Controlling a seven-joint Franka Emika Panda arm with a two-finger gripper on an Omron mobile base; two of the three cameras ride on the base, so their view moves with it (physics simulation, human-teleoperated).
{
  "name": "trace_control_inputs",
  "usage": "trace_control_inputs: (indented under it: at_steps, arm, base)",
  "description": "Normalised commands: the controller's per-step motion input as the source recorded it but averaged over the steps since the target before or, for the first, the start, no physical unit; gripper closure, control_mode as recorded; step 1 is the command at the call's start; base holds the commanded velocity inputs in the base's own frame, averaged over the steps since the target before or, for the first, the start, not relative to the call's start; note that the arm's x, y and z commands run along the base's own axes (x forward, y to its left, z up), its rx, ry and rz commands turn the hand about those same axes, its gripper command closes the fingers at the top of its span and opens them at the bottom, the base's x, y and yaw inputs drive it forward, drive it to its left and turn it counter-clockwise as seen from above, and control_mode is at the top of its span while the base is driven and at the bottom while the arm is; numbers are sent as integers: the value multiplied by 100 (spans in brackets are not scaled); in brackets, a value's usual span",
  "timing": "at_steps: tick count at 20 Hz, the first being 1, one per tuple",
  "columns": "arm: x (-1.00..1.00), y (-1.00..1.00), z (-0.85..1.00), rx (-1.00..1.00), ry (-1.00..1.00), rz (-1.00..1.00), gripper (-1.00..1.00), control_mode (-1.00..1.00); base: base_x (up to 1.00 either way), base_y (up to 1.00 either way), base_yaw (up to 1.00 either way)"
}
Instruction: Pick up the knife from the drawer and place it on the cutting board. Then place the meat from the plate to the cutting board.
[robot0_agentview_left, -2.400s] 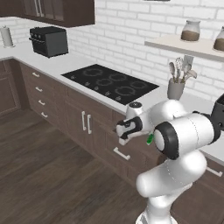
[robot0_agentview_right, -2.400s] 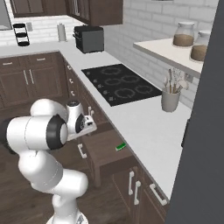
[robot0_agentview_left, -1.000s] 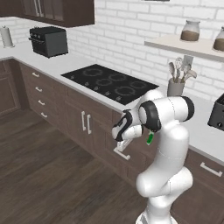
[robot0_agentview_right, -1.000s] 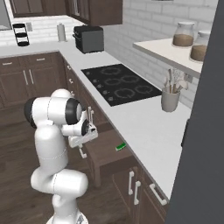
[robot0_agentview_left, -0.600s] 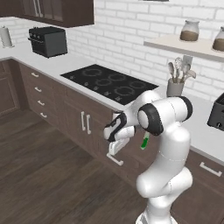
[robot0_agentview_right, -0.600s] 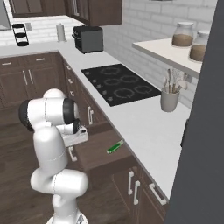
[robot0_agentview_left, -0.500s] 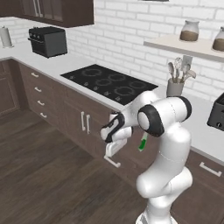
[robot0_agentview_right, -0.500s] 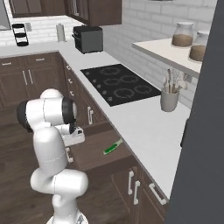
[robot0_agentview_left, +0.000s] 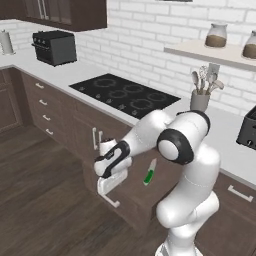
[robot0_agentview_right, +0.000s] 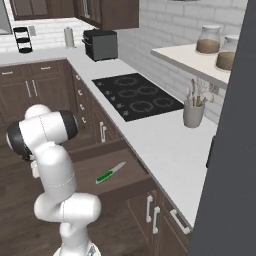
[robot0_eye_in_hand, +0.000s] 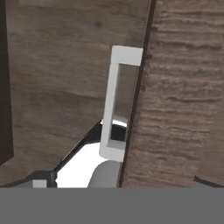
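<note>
Drawer (robot0_agentview_left: 131, 186) stands pulled out; knife (robot0_agentview_left: 149, 173) lies inside, green handle toward the front. Pincer (robot0_agentview_left: 111, 176) sits at the drawer handle (robot0_eye_in_hand: 119, 103), jaws apart.

Your arm folds forward and low, elbow high, wrist bent down; gripper (robot0_agentview_left: 111, 176) jaws stand wide apart, holding nothing.

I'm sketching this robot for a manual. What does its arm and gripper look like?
The arm is glossy white, built of rounded, bulbous segments with dark bands at the joints. The gripper is a white blocky hand below a black wrist section. No cables or markings are visible.
</note>
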Motion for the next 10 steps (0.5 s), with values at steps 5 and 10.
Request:
trace_control_inputs:
  at_steps: [5, 10]
  arm:
    - [-58, 21, 27, -7, 0, 0, -100, -100]
    - [0, -46, 80, 3, 7, -5, -100, -100]
  base:
    - [0, 0, 0]
    - [0, 0, 0]
